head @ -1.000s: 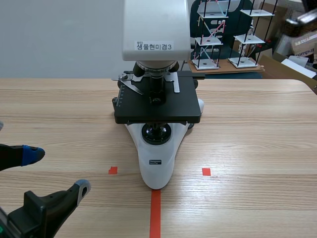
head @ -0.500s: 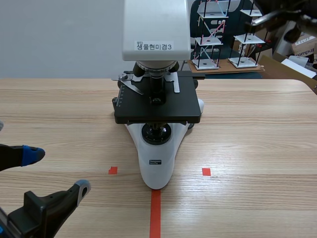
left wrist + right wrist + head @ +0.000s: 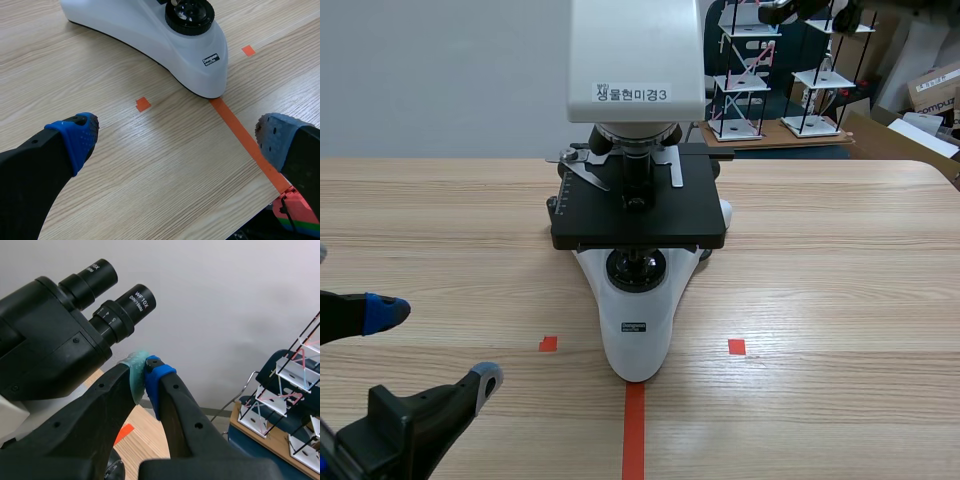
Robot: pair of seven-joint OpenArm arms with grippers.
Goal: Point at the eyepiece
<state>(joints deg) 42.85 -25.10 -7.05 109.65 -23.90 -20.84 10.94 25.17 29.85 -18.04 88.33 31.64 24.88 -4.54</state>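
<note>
A white microscope stands mid-table, its stage black and its head cut off by the scene view's top. In the right wrist view its two black eyepieces show: the nearer one is just beyond my right gripper, the other eyepiece lies farther off. That gripper is shut, pads together, its tips a short way under the nearer eyepiece, not touching. Only a dark part of the right arm shows in the scene view. My left gripper rests open and low near the front left, short of the microscope base.
Wire-frame shelf models and cardboard boxes stand behind the table at the back right. Orange-red tape marks lie in front of the microscope base. Bare wood stretches on both sides of the microscope.
The right arm has travelled left along the top of the scene view, from the right edge toward the microscope head. The left gripper has kept still.
</note>
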